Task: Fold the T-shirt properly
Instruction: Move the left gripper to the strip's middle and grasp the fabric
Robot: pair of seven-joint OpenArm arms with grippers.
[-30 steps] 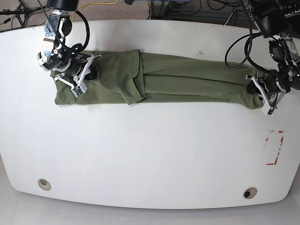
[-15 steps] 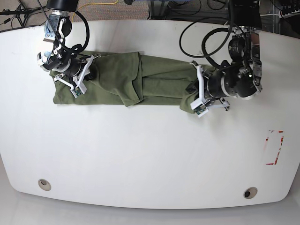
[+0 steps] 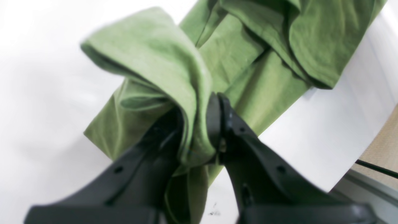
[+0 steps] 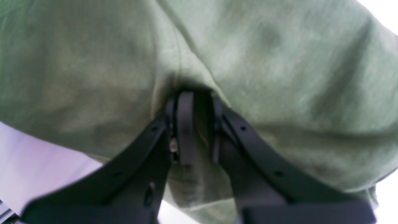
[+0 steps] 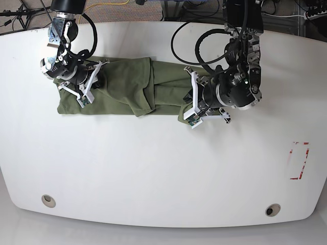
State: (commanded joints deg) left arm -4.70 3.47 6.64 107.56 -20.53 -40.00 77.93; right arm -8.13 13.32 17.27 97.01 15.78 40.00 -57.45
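— Where is the T-shirt [image 5: 127, 87] lying?

— On the far half of the white table [image 5: 153, 168], stretched left to right as a long folded band, olive green, with a flap doubled over near its middle.

— And the left gripper [image 5: 193, 108]?

— It is at the band's right end, and its black fingers [image 3: 224, 124] are clamped on a fold of the cloth — the wrist view shows the fabric pinched between them and bunched up over the tips, lifted off the table.

— The right gripper [image 5: 88, 84]?

— At the left end of the shirt, pressed into the cloth. In its wrist view the fingers [image 4: 185, 124] stand nearly together with a ridge of fabric caught between them — closed on the shirt.

— Anything else on the table?

— A red-outlined rectangle [image 5: 299, 161] marked near the right edge, well apart from the shirt.
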